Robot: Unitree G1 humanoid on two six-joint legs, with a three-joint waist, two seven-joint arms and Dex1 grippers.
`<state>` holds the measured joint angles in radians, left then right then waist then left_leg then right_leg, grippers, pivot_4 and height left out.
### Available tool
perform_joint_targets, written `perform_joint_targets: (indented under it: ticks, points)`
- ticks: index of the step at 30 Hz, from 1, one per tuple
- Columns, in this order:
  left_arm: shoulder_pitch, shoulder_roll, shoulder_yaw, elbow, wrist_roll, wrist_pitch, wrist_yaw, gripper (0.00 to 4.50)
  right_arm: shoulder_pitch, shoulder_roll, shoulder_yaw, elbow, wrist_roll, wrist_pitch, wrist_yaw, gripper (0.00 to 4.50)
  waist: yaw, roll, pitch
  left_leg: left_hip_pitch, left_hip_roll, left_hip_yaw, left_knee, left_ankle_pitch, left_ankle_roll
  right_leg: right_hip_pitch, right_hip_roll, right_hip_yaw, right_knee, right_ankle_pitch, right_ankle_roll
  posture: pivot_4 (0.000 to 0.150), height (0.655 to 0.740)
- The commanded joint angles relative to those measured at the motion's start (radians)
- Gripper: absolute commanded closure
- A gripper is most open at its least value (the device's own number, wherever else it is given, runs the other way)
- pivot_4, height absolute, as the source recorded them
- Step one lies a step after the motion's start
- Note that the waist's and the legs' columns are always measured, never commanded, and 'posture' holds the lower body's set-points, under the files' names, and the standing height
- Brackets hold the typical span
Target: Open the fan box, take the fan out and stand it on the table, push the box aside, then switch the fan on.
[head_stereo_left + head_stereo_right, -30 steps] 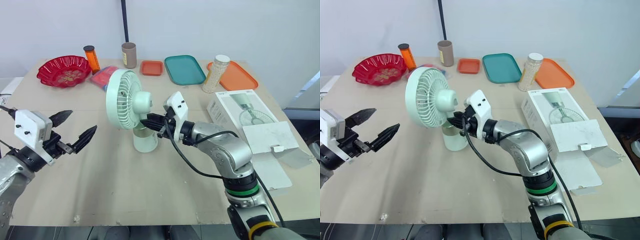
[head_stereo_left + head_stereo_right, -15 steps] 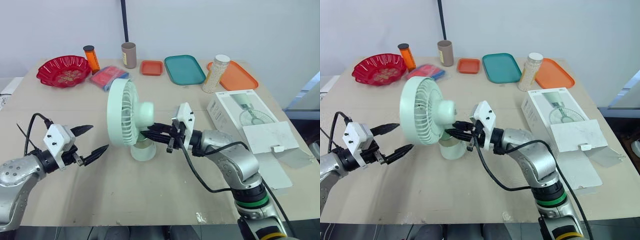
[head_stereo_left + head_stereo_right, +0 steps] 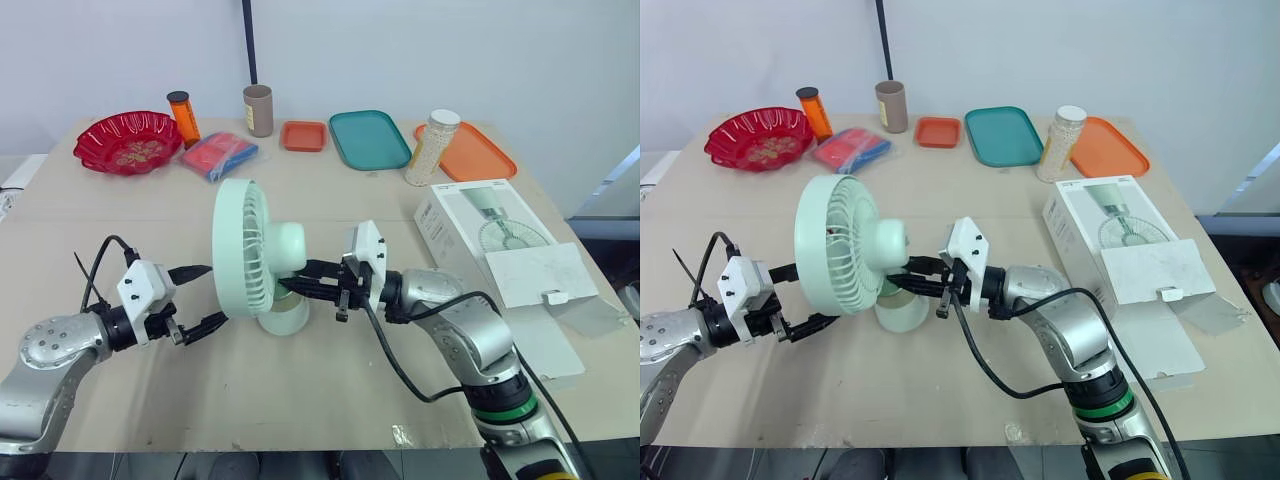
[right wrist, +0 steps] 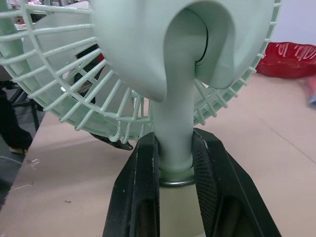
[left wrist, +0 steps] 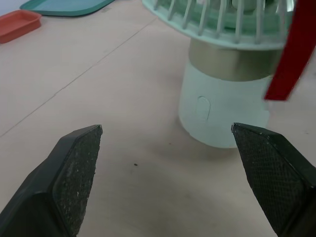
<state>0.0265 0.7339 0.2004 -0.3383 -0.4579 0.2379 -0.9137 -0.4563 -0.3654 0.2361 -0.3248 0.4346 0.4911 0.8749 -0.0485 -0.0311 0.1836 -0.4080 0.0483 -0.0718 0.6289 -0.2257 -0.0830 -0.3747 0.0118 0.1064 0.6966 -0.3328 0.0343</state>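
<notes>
Right arm reaches across from the robot's right, forearm low over the table (image 3: 330, 390). The right gripper (image 4: 175, 143) has its two fingers pinching the neck of the fan (image 3: 255, 255) from behind, just above the base.

Left arm lies bent, low on the robot's left. The left gripper (image 3: 205, 298) sits in front of the grille with its fingers spread wide. In the left wrist view the fan's base stands beyond the fingertips, clear of both. A small oval recess (image 5: 203, 107) on the base faces this gripper.

The fan stands upright on its round base, left of table centre. The grille faces the robot's left; the head axis runs left to right.

The fan box (image 3: 490, 240) lies flat near the right edge, flap open, well apart from the fan. Bare table lies between fan and front edge. At the far edge stand a red bowl (image 3: 128, 142), a teal tray (image 3: 370, 138) and an orange tray (image 3: 470, 150).
</notes>
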Motion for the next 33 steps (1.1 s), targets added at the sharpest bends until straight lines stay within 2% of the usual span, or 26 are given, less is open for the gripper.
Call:
perform_joint_targets:
  ticks: [1, 19, 28, 31, 33]
  points:
    - [-0.016, 0.015, 0.001, 0.007, 0.006, -0.013, -0.022, 0.04, -0.003, 0.007, -0.011, -0.011, 0.003, -0.063, 0.018, 3.92, 0.000, 0.000, 0.000, 0.000, 0.000, 0.000, 0.000, 0.000, 0.000, 0.000, 0.000, 0.000, 0.000, 0.000, 0.000, 0.150, 0.7400]
    - [-0.093, 0.002, -0.078, 0.085, 0.041, -0.021, -0.084, 0.04, 0.038, 0.027, 0.017, 0.019, -0.063, -0.152, 0.025, 3.92, -0.001, 0.000, 0.000, 0.000, 0.000, 0.000, 0.001, 0.000, 0.000, 0.000, 0.000, -0.001, 0.001, 0.000, 0.000, 0.150, 0.7400]
    - [-0.085, 0.007, -0.081, 0.107, 0.031, -0.013, -0.123, 0.04, 0.042, 0.031, 0.025, 0.024, -0.064, -0.147, 0.024, 3.92, -0.001, 0.000, 0.000, 0.001, 0.000, 0.000, 0.001, 0.000, 0.000, 0.001, 0.000, -0.001, 0.001, 0.000, 0.000, 0.150, 0.7400]
    - [-0.094, -0.004, -0.088, 0.130, 0.043, -0.027, -0.132, 0.80, 0.040, 0.033, 0.022, 0.022, -0.059, -0.137, 0.019, 3.92, -0.001, 0.000, 0.000, 0.001, 0.000, 0.000, 0.002, 0.000, 0.000, 0.001, 0.000, -0.001, 0.002, 0.000, 0.000, 0.150, 0.7400]
    - [-0.116, -0.015, -0.099, 0.150, 0.048, -0.027, -0.129, 1.63, 0.037, 0.033, 0.021, 0.020, -0.058, -0.133, 0.017, 3.92, 0.000, 0.000, 0.000, 0.001, 0.000, -0.001, 0.002, 0.000, 0.000, 0.001, 0.000, -0.001, 0.002, 0.000, 0.000, 0.150, 0.7400]
